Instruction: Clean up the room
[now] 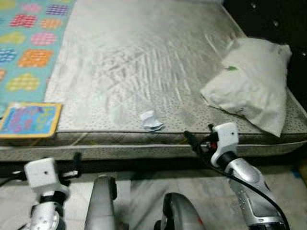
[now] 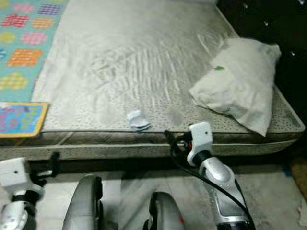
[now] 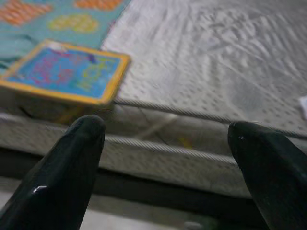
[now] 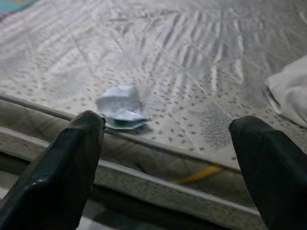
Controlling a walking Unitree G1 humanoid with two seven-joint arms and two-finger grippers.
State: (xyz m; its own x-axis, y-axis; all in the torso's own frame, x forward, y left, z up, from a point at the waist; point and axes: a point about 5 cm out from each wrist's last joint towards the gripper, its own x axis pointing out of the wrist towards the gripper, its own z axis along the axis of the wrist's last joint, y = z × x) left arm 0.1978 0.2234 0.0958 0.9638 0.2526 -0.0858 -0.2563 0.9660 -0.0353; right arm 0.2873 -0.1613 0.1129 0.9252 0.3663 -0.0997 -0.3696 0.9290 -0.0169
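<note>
Bare mattress point(image 1: 144, 62) on the bed, grey dotted cover, creased in the middle. A crumpled white wrapper point(image 1: 152, 121) with a bit of green lies near the front edge of the mattress, roughly central. White pillow point(image 1: 252, 84) sits at the right side of the mattress, tilted, near the dark headboard. A colourful picture book point(image 1: 31, 119) with a yellow border lies flat at the front left corner, beside a teal patterned blanket point(image 1: 29, 43) with coloured hearts.

Right gripper point(image 4: 168, 158) is raised in front of the mattress edge, jaws spread wide, holding nothing; the wrapper sits just beyond it on the mattress, nearer one finger. Left gripper point(image 3: 165, 167) is lower, below the mattress edge, jaws also spread and empty, facing the book corner. Pale floor point(image 1: 144, 191) below.
</note>
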